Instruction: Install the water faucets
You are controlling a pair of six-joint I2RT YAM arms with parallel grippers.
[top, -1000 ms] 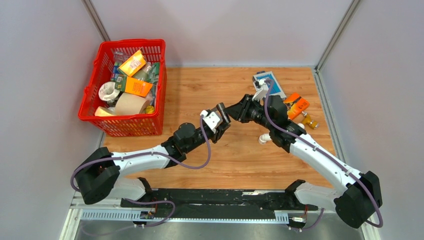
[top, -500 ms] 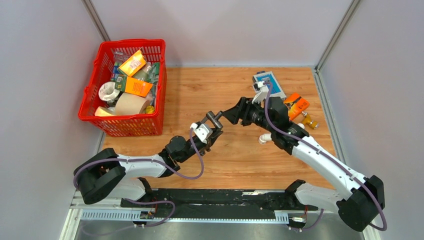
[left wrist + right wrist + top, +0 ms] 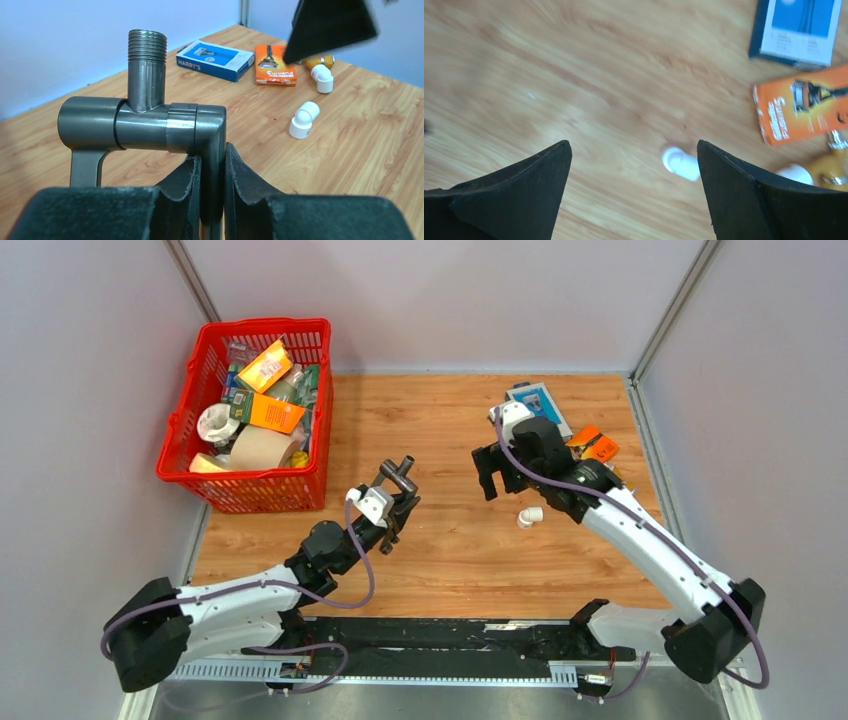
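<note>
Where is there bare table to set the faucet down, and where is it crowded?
Bare wood: the far middle of the table, between red basket and blue box; and the centre, between the left hand and the white elbow fitting. The far right is crowded: orange box, amber bottle, second fitting.

**Hidden / cropped / blurred**

L wrist: faucet (image 3: pixel 145 120) stem hidden low down betw left gripper (image 3: pixel 211 157) fingers. Black shape (image 3: pixel 332 22) top-right is blurred, cut by top edge.
R wrist: whole pic blurred, white elbow fitting (image 3: pixel 680 162) smeared. Blue box (image 3: pixel 796 30) cropped at top, orange box (image 3: pixel 804 117) at right edge.
</note>
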